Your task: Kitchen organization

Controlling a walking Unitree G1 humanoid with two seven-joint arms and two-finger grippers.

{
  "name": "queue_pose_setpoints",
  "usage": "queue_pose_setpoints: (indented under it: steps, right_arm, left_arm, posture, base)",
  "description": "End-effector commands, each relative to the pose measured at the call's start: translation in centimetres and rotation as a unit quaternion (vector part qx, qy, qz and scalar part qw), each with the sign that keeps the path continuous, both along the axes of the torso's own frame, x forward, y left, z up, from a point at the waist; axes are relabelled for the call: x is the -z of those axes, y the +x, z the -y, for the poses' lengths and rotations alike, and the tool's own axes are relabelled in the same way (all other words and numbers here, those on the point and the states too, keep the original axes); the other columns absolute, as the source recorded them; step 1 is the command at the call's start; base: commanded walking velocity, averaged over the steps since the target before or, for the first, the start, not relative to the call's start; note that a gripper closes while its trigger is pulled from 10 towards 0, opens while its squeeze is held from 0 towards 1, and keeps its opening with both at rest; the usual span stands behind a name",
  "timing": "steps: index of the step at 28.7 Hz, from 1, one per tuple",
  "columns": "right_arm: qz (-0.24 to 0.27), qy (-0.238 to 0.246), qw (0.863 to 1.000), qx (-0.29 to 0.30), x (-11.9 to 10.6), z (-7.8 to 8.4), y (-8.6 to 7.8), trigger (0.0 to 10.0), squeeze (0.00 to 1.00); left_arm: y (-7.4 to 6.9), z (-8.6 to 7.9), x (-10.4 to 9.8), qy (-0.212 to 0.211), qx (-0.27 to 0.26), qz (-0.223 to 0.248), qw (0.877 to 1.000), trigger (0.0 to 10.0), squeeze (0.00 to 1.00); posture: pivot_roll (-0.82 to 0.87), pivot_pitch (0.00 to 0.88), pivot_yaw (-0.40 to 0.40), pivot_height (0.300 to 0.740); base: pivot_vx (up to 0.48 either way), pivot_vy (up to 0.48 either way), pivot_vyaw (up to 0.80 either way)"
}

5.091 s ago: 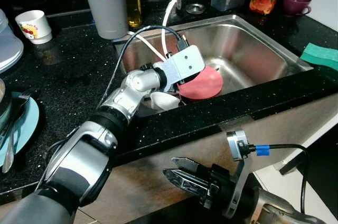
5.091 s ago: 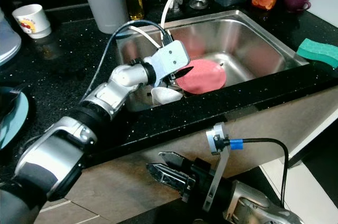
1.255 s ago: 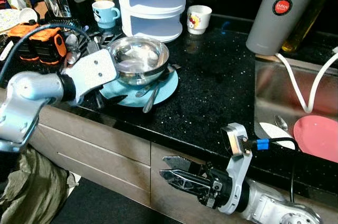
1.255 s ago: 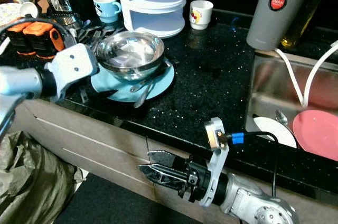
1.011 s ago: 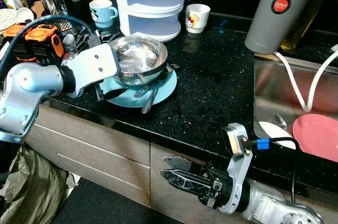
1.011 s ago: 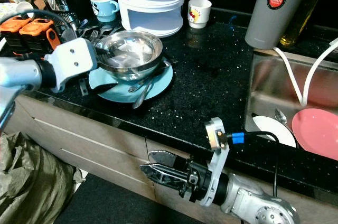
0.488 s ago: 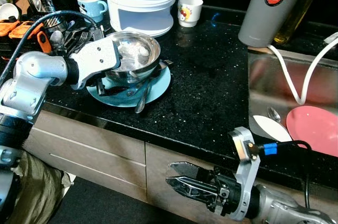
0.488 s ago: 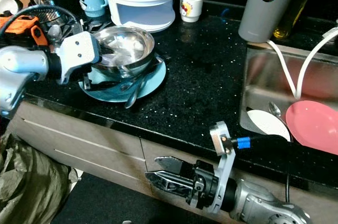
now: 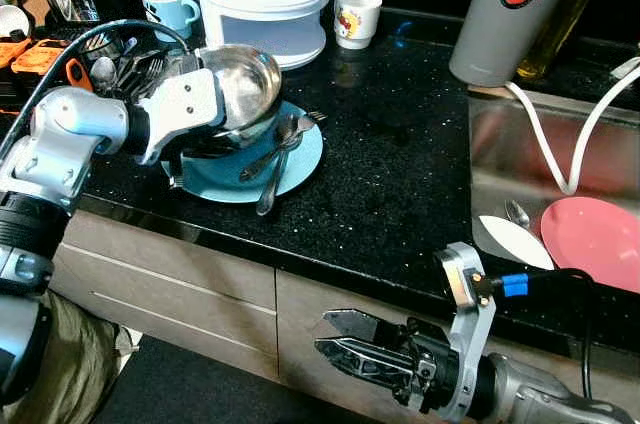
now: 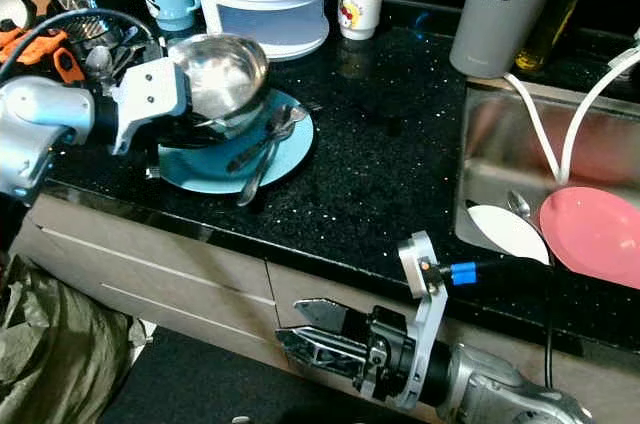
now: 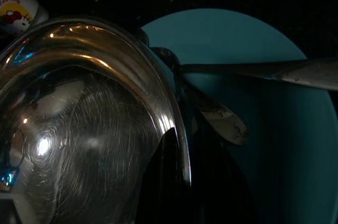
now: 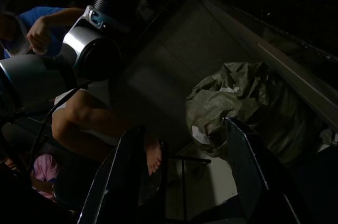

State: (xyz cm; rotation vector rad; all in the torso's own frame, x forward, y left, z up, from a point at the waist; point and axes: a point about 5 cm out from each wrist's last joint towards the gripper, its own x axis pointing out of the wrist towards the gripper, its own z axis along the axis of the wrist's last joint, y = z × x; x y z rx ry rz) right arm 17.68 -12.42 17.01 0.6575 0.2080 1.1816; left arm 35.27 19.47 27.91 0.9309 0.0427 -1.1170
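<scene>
Black counter [image 9: 400, 184]: one steel bowl [image 9: 240, 84] tilted over one teal plate [image 9: 215, 176], clamped in the left gripper [image 9: 200, 139]; two mugs behind. Right gripper [image 9: 335, 339] hangs spread apart.

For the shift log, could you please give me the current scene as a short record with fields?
setting: black speckled countertop beside a steel sink
left claw: shut on the rim of the steel bowl, which is tilted up over the teal plate
on the plate: a spoon and fork
right claw: open, idle, low in front of the cabinet
in the sink: pink plate, white dish
behind: two mugs, grey flask
</scene>
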Motion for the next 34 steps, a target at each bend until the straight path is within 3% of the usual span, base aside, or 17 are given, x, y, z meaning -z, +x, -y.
queue_pose_setpoints:
  steps: [1,12,14,17,22,24,26,27,29,34]
  right_arm:
    - [-0.004,-0.004,1.000,-0.008,0.0,-0.2,-0.2,10.0,0.00]
    - [-0.007,0.003,1.000,-0.007,0.0,-0.3,0.0,10.0,0.00]
    - [-0.008,0.005,1.000,-0.007,0.1,-0.3,0.0,10.0,0.00]
    - [-0.009,0.006,1.000,-0.006,0.1,-0.4,0.0,10.0,0.00]
    - [-0.012,0.013,1.000,-0.004,0.4,-0.5,0.3,10.0,0.00]
    - [-0.012,0.014,1.000,-0.003,0.4,-0.6,0.4,10.0,0.00]
    - [-0.015,0.016,1.000,0.003,0.6,-0.6,0.6,10.0,0.00]
    - [-0.015,0.016,1.000,0.003,0.6,-0.6,0.6,10.0,0.00]
    - [-0.018,0.013,1.000,0.008,0.8,-0.8,0.8,10.0,0.00]
    - [-0.019,0.009,1.000,0.017,1.1,-1.0,1.0,10.0,0.00]
  left_arm:
    - [0.1,0.0,-0.4,0.020,0.007,0.008,1.000,0.0,0.00]
    - [0.0,0.0,-2.2,0.016,0.018,0.044,0.999,0.0,0.00]
    - [-0.4,0.4,-4.0,-0.007,0.029,0.065,0.997,0.0,0.00]
    - [-0.6,0.6,-4.8,-0.016,0.036,0.074,0.996,0.0,0.00]
    - [-2.2,1.8,-9.2,-0.056,0.079,0.126,0.987,0.0,0.00]
    - [-2.5,2.0,-9.7,-0.068,0.086,0.128,0.986,0.0,0.00]
    - [-3.1,2.7,-10.8,-0.129,0.111,0.121,0.978,0.0,0.00]
    - [-3.1,2.7,-10.8,-0.129,0.111,0.121,0.978,0.0,0.00]
    - [-3.7,3.5,-11.2,-0.216,0.138,0.093,0.962,0.0,0.00]
    - [-4.1,4.7,-9.0,-0.264,0.146,0.052,0.952,0.0,0.00]
  posture:
    - [-0.08,0.094,0.006,0.740]
    - [-0.07,0.086,0.007,0.740]
    - [-0.06,0.076,0.008,0.740]
    - [-0.06,0.075,0.009,0.740]
    - [-0.04,0.057,0.020,0.740]
    - [-0.04,0.050,0.023,0.740]
    - [-0.03,0.036,0.032,0.740]
    - [-0.03,0.036,0.032,0.740]
    - [-0.03,0.022,0.039,0.740]
    - [-0.03,0.007,0.046,0.740]
  base:
    - [0.000,0.000,0.00]
    - [0.000,0.000,0.00]
    - [0.000,0.000,0.00]
    - [0.000,0.000,0.00]
    - [0.000,0.000,0.00]
    - [0.000,0.000,0.00]
    - [0.000,0.000,0.00]
    - [0.000,0.000,0.00]
    - [0.000,0.000,-0.27]
    - [0.000,0.000,-0.75]
